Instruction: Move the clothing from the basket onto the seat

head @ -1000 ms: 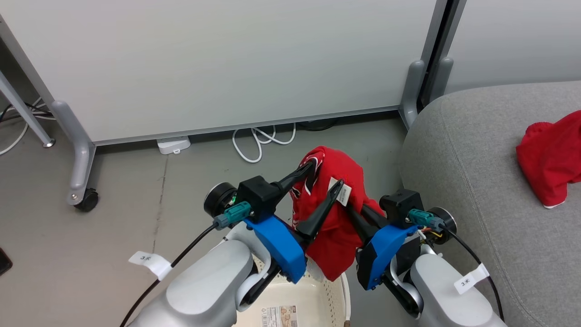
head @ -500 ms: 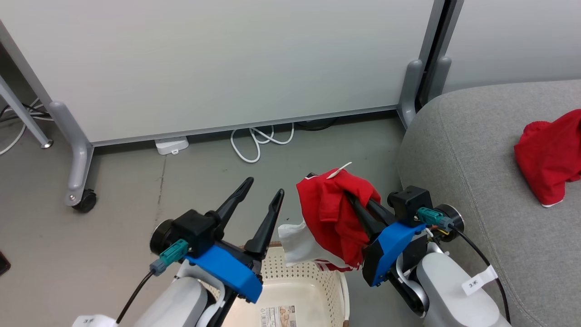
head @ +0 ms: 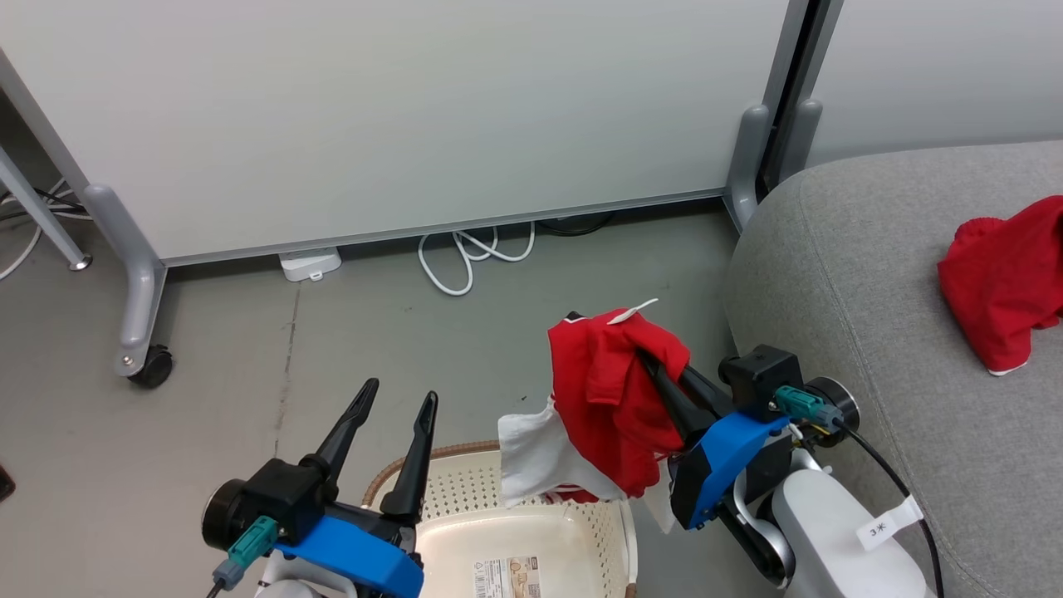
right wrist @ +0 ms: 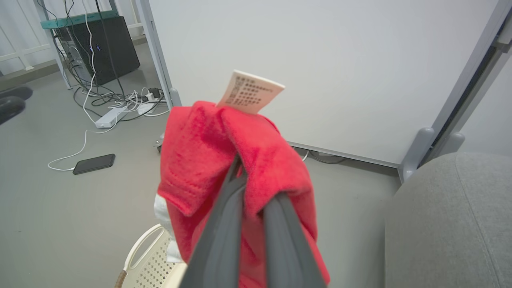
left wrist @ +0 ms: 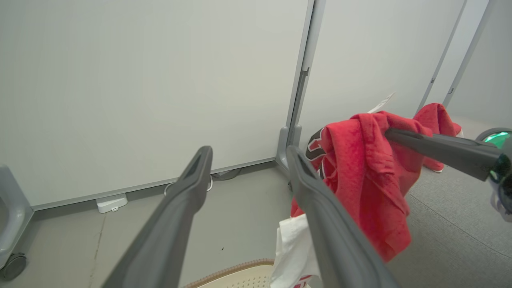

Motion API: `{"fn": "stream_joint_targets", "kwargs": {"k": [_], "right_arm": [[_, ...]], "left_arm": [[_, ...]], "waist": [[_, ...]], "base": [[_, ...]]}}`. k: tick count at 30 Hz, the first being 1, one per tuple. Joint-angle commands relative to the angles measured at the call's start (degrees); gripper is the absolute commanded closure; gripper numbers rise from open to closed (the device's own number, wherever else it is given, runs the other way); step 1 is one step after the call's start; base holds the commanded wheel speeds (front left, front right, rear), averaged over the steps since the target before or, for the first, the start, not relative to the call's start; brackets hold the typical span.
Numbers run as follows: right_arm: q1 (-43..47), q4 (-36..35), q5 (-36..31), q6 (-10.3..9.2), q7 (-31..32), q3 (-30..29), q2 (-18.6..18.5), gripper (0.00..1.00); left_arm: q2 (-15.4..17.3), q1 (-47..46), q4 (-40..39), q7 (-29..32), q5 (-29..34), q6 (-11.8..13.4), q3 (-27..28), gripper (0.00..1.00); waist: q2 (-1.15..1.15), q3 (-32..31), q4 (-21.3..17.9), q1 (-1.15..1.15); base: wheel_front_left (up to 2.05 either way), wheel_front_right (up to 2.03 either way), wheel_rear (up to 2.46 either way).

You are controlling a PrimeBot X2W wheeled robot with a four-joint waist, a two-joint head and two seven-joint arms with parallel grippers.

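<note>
Left hand: the left hand (head: 400, 390) is low at the near left, its two long dark fingers spread apart with nothing between them, tips just beside the basket's left rim.
Basket: a cream-white perforated plastic laundry basket (head: 473, 490) with a brown woven-look rim band stands on the grey floor; a printed sticker shows on its bottom.
Right hand: the right hand (head: 650, 365) has its dark fingers pressed together, clamped on cloth and angled up and leftward.
Held clothing: a soft red sports garment (head: 610, 390) drapes over those fingers above the basket's right rim. Its white panel hangs down toward the rim, and a white care label (right wrist: 250, 93) sticks up on top.
Seat: a large light-grey fabric sofa (head: 872, 291) with a rounded edge lies just right of the right arm.
Clothing on seat: a second crumpled red garment (head: 1005, 282) lies on the sofa, well apart from the held one.
Background: a white partition panel (head: 415, 108), with a looped white cable (head: 465, 257) at its foot.
</note>
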Motion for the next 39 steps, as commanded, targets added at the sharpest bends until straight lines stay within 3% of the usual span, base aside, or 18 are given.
{"fn": "stream_joint_targets", "kwargs": {"k": [1,16,39], "right_arm": [[0.72,-0.59,-0.3,0.03,0.07,-0.27,-0.36,1.0],[2.49,-5.45,-1.03,0.03,0.17,-1.42,-0.02,1.0],[7.07,-13.55,-1.43,0.03,-0.39,-1.49,0.98,1.0]], "left_arm": [[-0.17,0.5,-0.29,-0.17,0.56,-0.29,0.58,0.0],[-1.1,0.23,-1.09,-0.17,1.94,-0.63,1.48,0.0],[0.2,-1.44,-1.12,-0.17,1.47,-0.64,0.97,0.0]], "waist": [[0.0,0.01,0.0,0.0],[0.0,1.45,-3.85,0.0],[0.0,3.86,-20.25,0.0]], "base": [[0.0,0.0,0.0],[0.0,0.0,0.0],[0.0,0.0,0.0]]}}
